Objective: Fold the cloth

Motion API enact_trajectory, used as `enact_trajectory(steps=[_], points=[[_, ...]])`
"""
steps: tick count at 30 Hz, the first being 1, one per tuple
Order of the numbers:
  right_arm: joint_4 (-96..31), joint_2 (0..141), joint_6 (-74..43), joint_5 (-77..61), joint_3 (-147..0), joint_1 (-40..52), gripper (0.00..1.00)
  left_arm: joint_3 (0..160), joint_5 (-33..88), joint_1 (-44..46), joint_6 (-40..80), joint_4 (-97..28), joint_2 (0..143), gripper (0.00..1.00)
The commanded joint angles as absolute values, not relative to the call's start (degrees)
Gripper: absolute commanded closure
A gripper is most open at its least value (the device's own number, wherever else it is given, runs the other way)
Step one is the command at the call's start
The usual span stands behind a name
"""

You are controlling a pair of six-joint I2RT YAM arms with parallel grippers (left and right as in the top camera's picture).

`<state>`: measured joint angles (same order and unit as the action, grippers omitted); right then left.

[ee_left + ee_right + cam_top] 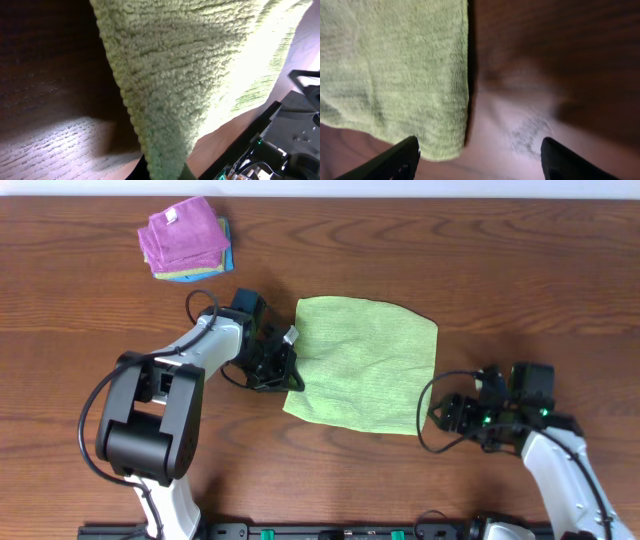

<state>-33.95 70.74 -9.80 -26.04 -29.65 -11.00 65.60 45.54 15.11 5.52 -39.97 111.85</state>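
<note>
The lime-green cloth (365, 365) lies spread out in the middle of the table, roughly square with a few soft wrinkles. My left gripper (287, 372) is at its left edge, shut on that edge. In the left wrist view the ribbed cloth (190, 60) rises up from the jaws and fills most of the frame. My right gripper (440, 415) sits low at the cloth's near right corner, open. In the right wrist view the cloth's corner (445, 145) lies just inside the left fingertip (402, 160), and bare table shows between the fingers.
A stack of folded cloths (183, 235), purple on top with a white tag, sits at the back left of the wooden table (520, 270). The right arm's base (300, 125) shows at the edge of the left wrist view.
</note>
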Motion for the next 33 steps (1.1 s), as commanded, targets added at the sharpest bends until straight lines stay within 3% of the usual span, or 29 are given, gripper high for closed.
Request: enact_trajectory(steps=[1,16,26,31,33], points=[[-31.2,71.18,-13.67,-29.98,-25.45,-10.59,0.23,66.57,44.36,15.14,4.21,-39.99,110.98,0.94],[-16.62,80.58,-20.67,-40.16,-20.82,-10.57,0.2,66.57,44.38,15.84,3.79,-38.61,110.98,0.94],[-16.05,87.11,-20.99,-42.48,-20.78,-10.5,0.21,66.57,44.38,15.84,3.81,-37.04,110.98,0.94],[-16.08,87.18,-20.97,-42.46,-20.78,-10.5,0.34,66.57,44.38,15.84,3.84,-36.8,110.98,0.94],[-16.29,87.18,-20.97,-42.39,-20.78,-10.5,0.53,66.57,44.38,15.84,3.84,-36.73,110.98,0.94]])
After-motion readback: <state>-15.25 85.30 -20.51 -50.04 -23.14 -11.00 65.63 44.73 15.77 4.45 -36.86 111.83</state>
